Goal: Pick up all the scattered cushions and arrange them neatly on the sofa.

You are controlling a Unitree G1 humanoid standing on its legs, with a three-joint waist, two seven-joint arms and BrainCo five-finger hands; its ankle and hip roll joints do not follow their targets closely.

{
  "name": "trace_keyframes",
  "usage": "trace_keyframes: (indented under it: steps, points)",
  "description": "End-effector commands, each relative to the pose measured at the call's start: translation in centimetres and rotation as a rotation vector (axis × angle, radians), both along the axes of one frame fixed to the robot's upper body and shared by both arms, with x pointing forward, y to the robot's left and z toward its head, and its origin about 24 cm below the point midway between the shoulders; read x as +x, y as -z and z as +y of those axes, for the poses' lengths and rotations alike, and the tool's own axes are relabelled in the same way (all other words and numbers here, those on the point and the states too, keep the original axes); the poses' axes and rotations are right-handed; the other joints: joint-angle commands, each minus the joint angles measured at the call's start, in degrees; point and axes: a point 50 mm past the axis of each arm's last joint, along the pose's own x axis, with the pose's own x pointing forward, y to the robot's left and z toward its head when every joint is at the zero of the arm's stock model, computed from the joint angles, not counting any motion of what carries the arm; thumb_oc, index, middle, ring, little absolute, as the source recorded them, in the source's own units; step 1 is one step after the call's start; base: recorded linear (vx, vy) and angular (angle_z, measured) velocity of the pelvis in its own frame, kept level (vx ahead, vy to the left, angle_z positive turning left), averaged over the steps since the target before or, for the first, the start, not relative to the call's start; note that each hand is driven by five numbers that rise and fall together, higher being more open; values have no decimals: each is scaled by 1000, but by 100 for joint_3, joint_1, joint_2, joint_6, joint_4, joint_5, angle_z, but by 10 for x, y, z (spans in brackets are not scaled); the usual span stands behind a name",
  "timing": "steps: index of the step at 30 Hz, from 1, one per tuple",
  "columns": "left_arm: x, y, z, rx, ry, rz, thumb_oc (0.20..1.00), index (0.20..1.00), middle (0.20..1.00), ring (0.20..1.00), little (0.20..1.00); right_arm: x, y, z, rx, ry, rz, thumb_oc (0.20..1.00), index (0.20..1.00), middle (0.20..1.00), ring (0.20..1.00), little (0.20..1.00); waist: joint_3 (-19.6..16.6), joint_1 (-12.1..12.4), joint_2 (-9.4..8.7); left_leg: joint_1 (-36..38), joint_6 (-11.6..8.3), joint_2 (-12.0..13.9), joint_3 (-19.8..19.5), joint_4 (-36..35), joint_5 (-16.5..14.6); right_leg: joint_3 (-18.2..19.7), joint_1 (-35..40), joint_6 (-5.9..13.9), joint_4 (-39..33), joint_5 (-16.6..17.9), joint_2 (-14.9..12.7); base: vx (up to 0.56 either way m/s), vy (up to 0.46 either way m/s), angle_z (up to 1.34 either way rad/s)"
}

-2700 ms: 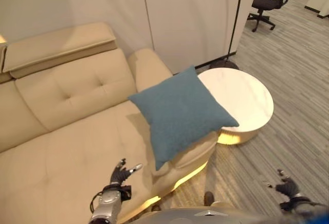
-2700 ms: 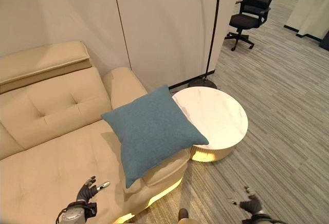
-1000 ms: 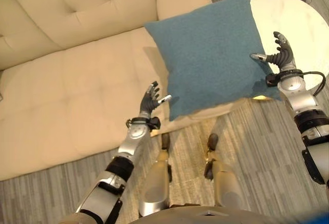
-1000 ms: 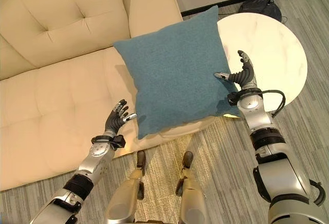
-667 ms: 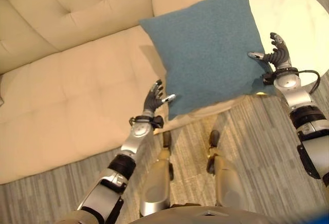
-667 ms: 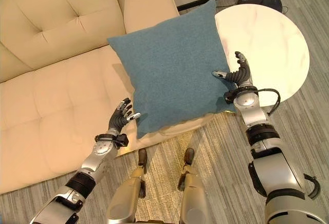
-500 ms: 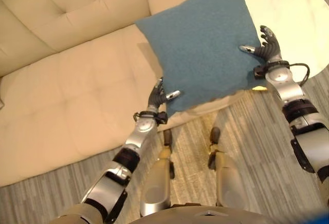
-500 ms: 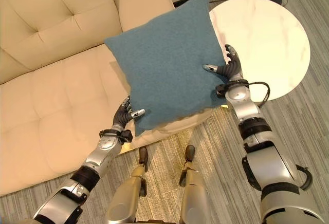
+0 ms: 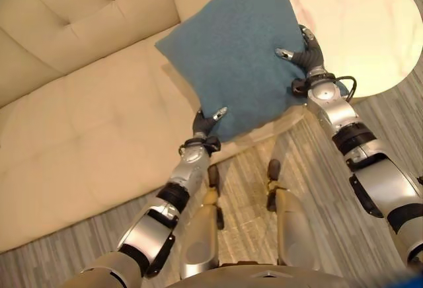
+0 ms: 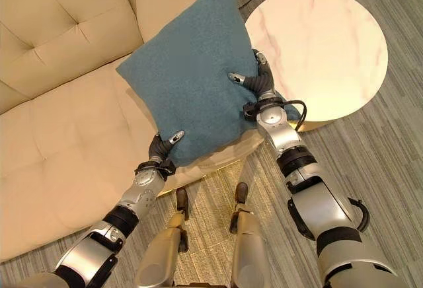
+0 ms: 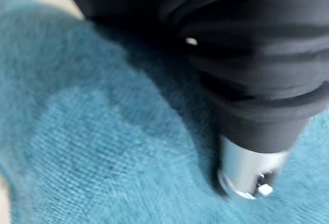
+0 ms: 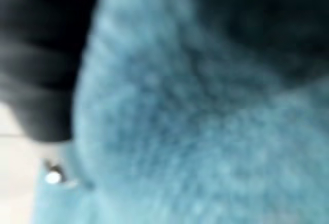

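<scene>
I see blue cushion (image 9: 232,50) propped on beige sofa (image 9: 86,96) at its armrest end, tilted, one corner overhanging round white table (image 9: 357,30) beside sofa. My left hand (image 9: 206,124) at cushion's lower corner near sofa's front edge, thumb over top face, fingers hidden beneath; can't tell whether closed on it. My right hand (image 10: 254,80) on cushion's table-side edge, thumb laid on fabric, fingers curling round edge, closing on cushion. Grey carpet (image 10: 396,169) around table.
</scene>
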Motion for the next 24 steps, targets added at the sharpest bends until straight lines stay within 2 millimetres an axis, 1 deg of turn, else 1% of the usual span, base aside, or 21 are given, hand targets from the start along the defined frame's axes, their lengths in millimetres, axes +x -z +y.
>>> trace_keyframes:
  steps: [1,6,10,11,13,14,17,20,21,22,24]
  points:
    - [1,-48,-80,-58,299,-198,200,200,200,200,200,-12,-13,76,31,-278,-78,200,200,200,200,200,-1,-17,-388,261,-416,284,465,-75,-52,275,686,433,-1065,38,-19,0,0,0]
    - [1,-53,-75,-87,290,-222,200,200,200,200,200,-20,-5,79,39,-311,-88,200,200,200,200,200,-43,-35,-418,381,-427,321,511,-54,-77,279,799,425,-1081,31,2,0,0,0]
    - [-5,-61,-71,-149,290,-268,200,200,200,200,200,-33,1,80,60,-354,-117,200,200,200,200,200,-120,-53,-422,552,-434,352,568,-21,-120,284,966,406,-1072,-20,34,-5,-17,0]
    - [-5,-61,-71,-149,290,-268,200,200,200,200,200,-33,1,80,60,-354,-117,200,200,200,200,200,-133,-53,-422,531,-432,353,566,-20,-111,283,953,404,-1086,-3,36,0,0,0]
    - [-8,-66,-69,-166,294,-298,200,200,200,200,200,-42,3,84,82,-390,-137,200,200,200,200,200,-177,-64,-414,652,-425,360,593,-5,-152,299,1032,391,-1049,-46,64,1,-7,-2]
    - [-12,-68,-68,-184,301,-319,200,200,200,200,200,-50,7,85,98,-419,-148,200,200,200,200,200,-244,-84,-416,744,-421,374,628,12,-183,298,1118,385,-1035,-85,79,31,-27,-2]
    - [-19,-70,-61,-200,299,-350,200,200,200,200,200,-62,11,86,123,-460,-169,200,200,200,200,200,-350,-106,-408,859,-405,388,647,71,-218,315,1234,356,-1005,-125,123,29,-23,-3]
    - [-26,-75,-53,-223,296,-394,200,200,200,200,200,-75,16,83,151,-499,-182,200,200,200,200,200,-459,-121,-396,1003,-396,415,674,142,-264,335,1392,321,-990,-189,191,36,-24,-11]
    - [-27,-75,-53,-223,296,-393,200,200,200,200,200,-76,16,83,152,-499,-181,200,200,200,200,200,-461,-121,-395,1007,-397,416,673,142,-265,334,1397,321,-992,-189,193,25,-41,-15]
    - [-30,-79,-47,-237,286,-420,200,200,200,200,200,-83,16,81,178,-513,-201,200,200,200,200,200,-528,-125,-382,1069,-406,438,671,164,-268,339,1491,302,-998,-232,231,20,-43,-9]
    - [-35,-81,-43,-253,281,-439,200,200,200,200,200,-90,17,80,199,-527,-213,200,200,200,200,200,-601,-144,-361,1145,-411,464,671,166,-266,330,1587,275,-1004,-283,261,25,-45,-2]
